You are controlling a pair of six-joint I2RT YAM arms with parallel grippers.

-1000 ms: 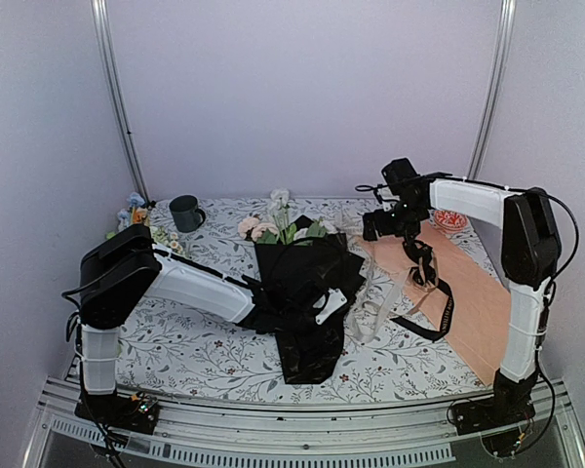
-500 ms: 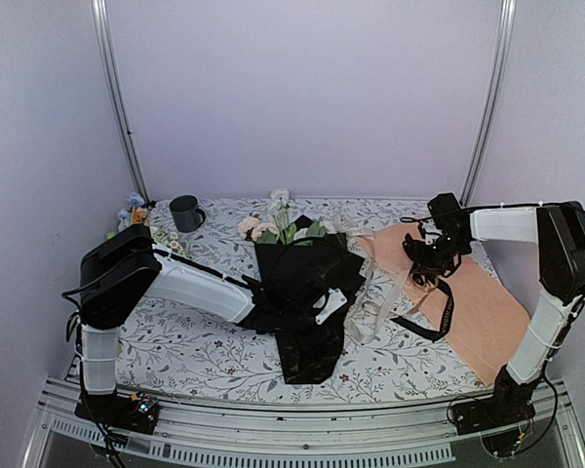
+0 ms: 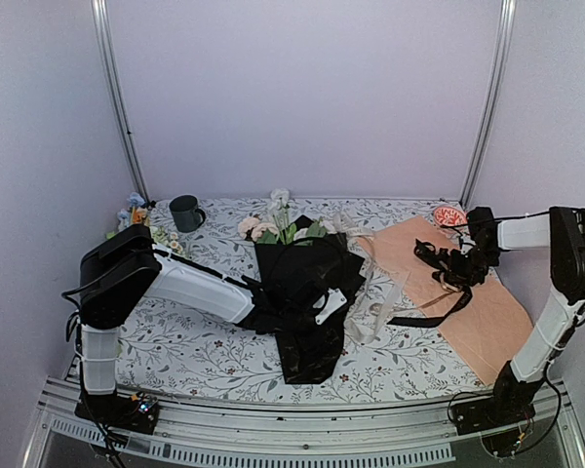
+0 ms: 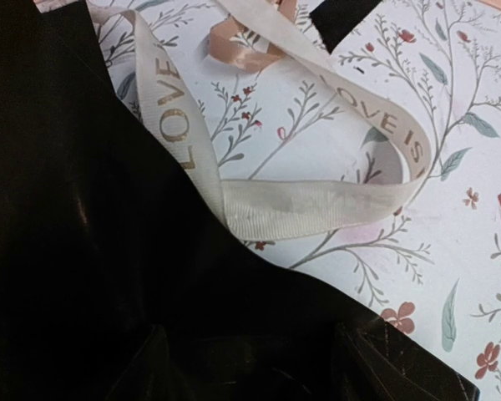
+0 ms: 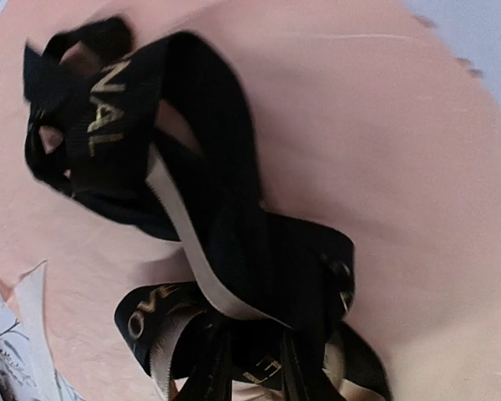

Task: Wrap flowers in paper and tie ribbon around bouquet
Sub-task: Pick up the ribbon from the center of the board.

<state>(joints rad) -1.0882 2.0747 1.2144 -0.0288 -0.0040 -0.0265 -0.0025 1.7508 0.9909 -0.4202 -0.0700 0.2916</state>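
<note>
Both grips unreadable: paper [image 3: 307, 356] buries left gripper [image 3: 322, 309], tangled black ribbon [image 5: 225, 217] masks right gripper [image 3: 451, 265].

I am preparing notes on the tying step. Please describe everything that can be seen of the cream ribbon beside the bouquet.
The cream ribbon is a flat, narrow band of ribbed woven fabric with gold letters, among them LOVE. It is not tied. It lies slack in a flattened loop on the flowered tablecloth, to the right of the bouquet in the top view. One part runs along the edge of the black paper and touches it. Where its ends lie cannot be seen.
</note>
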